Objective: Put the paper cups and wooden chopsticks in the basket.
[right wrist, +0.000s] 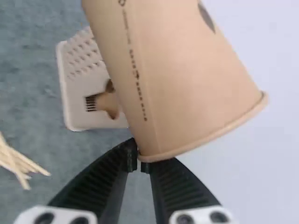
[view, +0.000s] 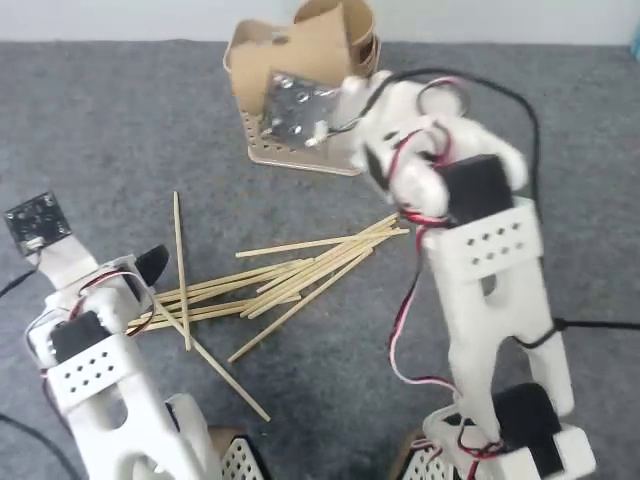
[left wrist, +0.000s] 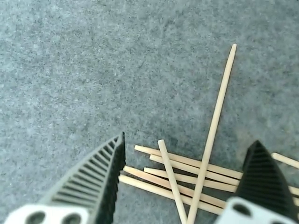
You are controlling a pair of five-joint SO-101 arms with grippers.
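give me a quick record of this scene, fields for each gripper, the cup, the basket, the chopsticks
left gripper: open, holding nothing, above the thin wooden chopsticks
right gripper: shut on the rim of a brown paper cup
cup: tilted, off the table, close to the beige perforated basket
basket: far side of the table, next to the right arm
chopsticks: loose crossed pile on the grey felt table cover, between the arms
left to do: chopsticks not yet picked up

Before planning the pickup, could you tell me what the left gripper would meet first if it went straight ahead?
Probably the chopsticks lying crossed on the mat, just ahead of the left gripper and its open jaws; depth is unclear.
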